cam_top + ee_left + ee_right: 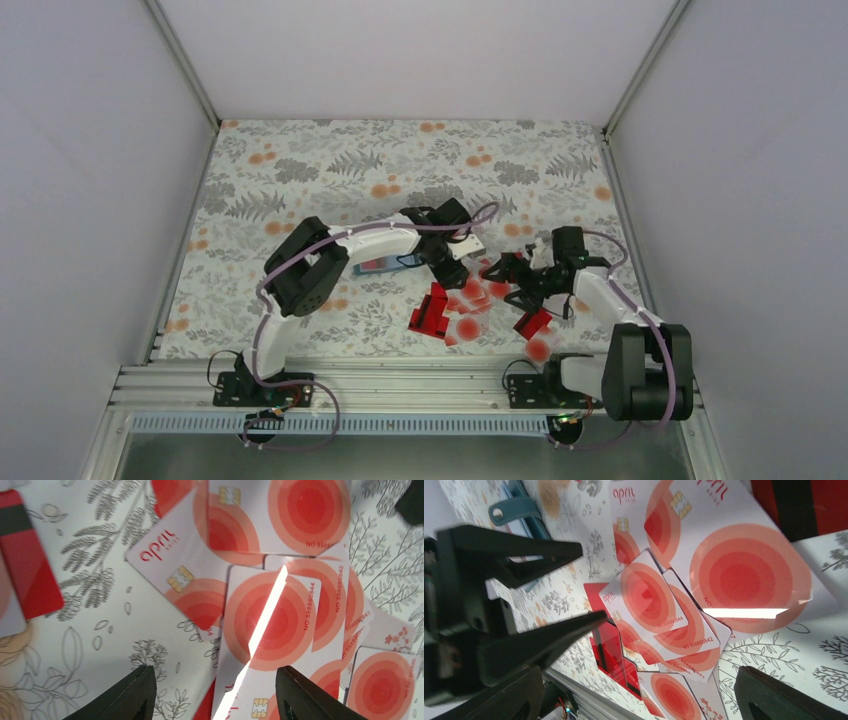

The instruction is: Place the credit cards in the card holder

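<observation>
The credit cards lie in a loose overlapping pile on the flowered cloth between the two arms. Pale ones carry a large red dot. Solid red ones with a black stripe lie at the pile's edges. My left gripper hovers open just above the pale cards and holds nothing. My right gripper stands wide open over the same pile, with the left gripper's black fingers to its left. The teal card holder lies left of the pile, partly hidden by the left arm.
A metal rail runs along the near edge of the table, close to the red cards. White walls close the table in at left, right and back. More red cards lie near the right arm.
</observation>
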Action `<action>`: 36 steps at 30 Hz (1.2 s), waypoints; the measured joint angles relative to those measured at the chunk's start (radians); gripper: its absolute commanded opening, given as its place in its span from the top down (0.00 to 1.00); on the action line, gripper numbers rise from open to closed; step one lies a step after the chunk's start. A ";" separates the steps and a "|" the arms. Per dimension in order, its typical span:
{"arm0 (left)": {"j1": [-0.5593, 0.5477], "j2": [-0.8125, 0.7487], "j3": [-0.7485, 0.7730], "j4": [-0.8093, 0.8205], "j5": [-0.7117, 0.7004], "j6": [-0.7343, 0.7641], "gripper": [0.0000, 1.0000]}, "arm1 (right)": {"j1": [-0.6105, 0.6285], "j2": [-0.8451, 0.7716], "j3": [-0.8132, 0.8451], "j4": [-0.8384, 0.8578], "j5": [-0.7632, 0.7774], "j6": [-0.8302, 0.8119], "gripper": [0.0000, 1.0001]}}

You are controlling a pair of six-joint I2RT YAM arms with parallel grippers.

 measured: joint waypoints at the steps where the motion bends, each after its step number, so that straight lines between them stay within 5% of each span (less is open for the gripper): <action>1: 0.007 -0.002 0.000 0.006 0.011 -0.012 0.40 | 0.005 0.008 -0.006 0.007 -0.005 0.002 0.05; 18: 0.026 -0.013 -0.077 0.063 0.106 -0.101 0.52 | 0.077 0.146 -0.052 0.122 -0.027 -0.007 0.18; 36: 0.053 -0.011 -0.132 0.159 0.225 -0.164 0.61 | 0.081 0.209 -0.130 0.333 -0.237 0.019 0.22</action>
